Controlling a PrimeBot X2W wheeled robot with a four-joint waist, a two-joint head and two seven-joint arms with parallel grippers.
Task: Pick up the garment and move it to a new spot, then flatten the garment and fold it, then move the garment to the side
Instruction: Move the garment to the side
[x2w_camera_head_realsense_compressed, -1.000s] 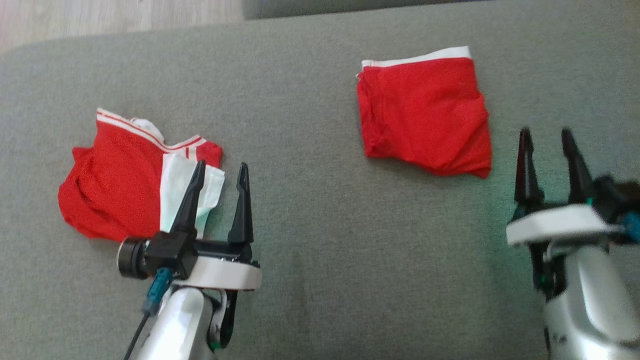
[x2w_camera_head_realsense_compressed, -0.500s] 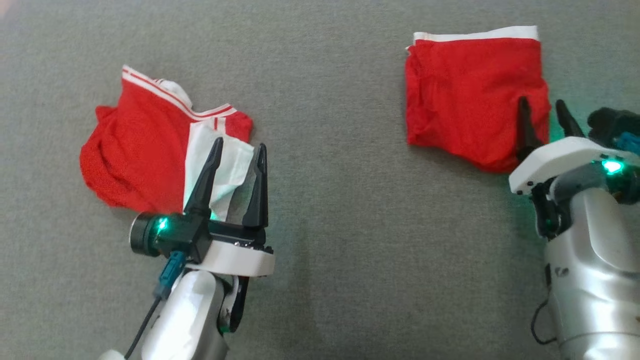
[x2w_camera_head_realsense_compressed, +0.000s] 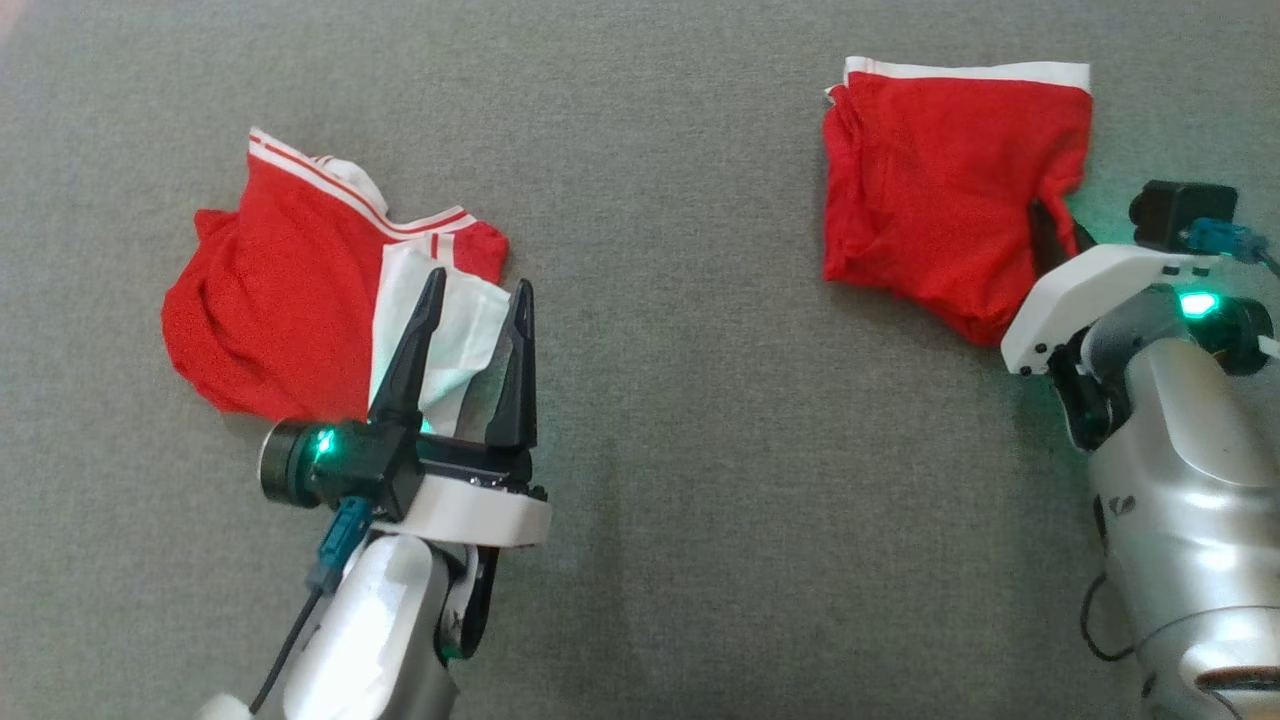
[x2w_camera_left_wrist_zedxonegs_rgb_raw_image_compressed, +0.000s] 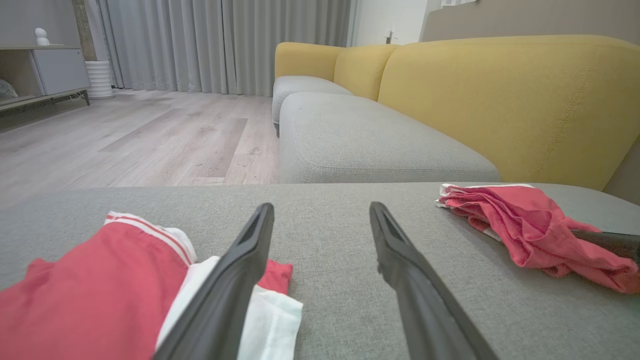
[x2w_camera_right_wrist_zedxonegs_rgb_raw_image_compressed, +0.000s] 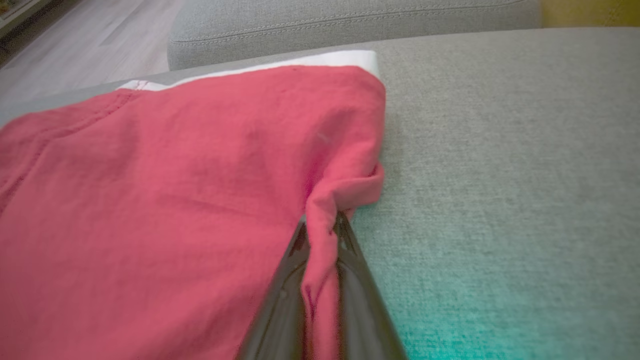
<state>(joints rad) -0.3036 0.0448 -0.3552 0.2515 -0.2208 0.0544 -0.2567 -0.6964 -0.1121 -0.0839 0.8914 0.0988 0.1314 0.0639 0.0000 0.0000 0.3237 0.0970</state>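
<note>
**A:** Which item is the task's thing, and where does it lie?

**B:** The red garment (x2w_camera_head_realsense_compressed: 930, 180), edged with a white band. It lies on the grey cushion (x2w_camera_head_realsense_compressed: 680, 450), toward the robot's right. The right gripper (x2w_camera_right_wrist_zedxonegs_rgb_raw_image_compressed: 320, 235) has its jaws nearly closed on a raised ridge of cloth at the garment's near right edge.

**A:** How is it likely to handle?

**B:** It looks light, soft and limp. The fabric puckers at the pinch, so it should drape and trail instead of keeping its shape. A narrow pinch may catch only the top layer. A hold through both layers at the hem, or on the firmer-looking white band, seems safer.

**A:** And the other arm?

**B:** The left gripper (x2w_camera_head_realsense_compressed: 478, 290) has its jaws wide and holds nothing. It overlaps the edge of the red-and-white garment (x2w_camera_head_realsense_compressed: 270, 300), and whether it touches the cloth cannot be told.

**A:** What are the counts?

**B:** There are two garments, well apart, two grippers, and one cushion beneath both garments.
</note>
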